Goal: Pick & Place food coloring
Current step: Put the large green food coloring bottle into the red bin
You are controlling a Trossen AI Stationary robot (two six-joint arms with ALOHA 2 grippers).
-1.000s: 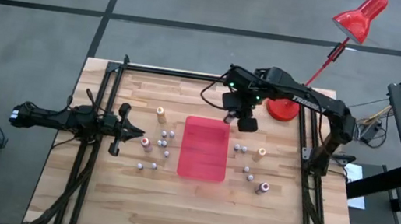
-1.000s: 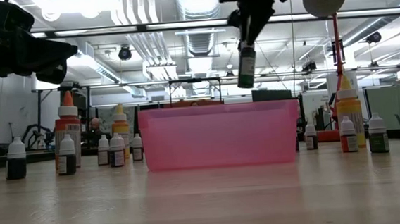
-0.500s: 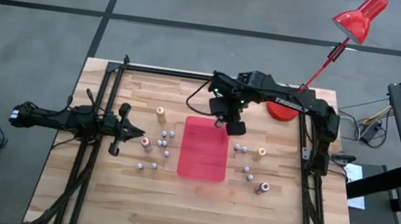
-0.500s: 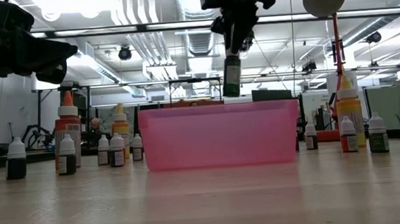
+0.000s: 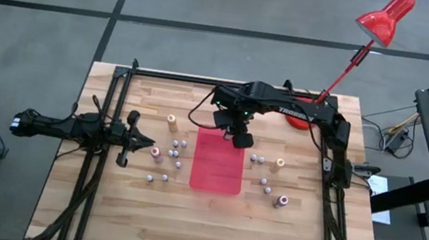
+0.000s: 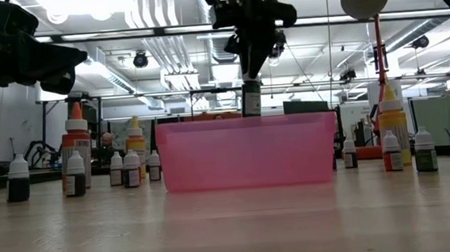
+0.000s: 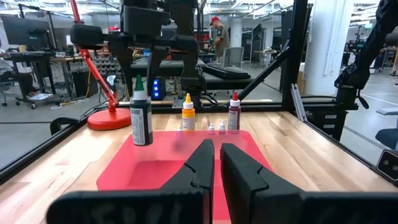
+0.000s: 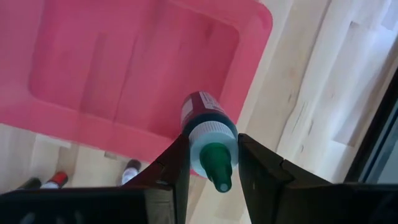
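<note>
My right gripper is shut on a food coloring bottle with a green cap. It hangs over the far end of the flat red tray, its bottom about level with the tray's rim. Other small food coloring bottles stand upright on the wood to the left and right of the tray. My left gripper waits shut and level at the table's left side, pointing toward the tray and touching nothing. My right gripper pinches the bottle's shoulder at the pale collar, just under the green cap, between its two fingers. The fingers come from above, pointing down. The bottle hangs upright below them, clear of the tray.
A red desk lamp's round base stands at the far right of the table, its head beyond the edge. Taller orange-capped bottles stand at the far left and right of the tray. A black frame rail borders the table.
My right gripper has carried the green-capped bottle toward the table's left edge and down. It has gone from beside the tray's far right corner to over the tray's far end. The bottle has stayed upright in the hold and now hangs lower, near the rim.
</note>
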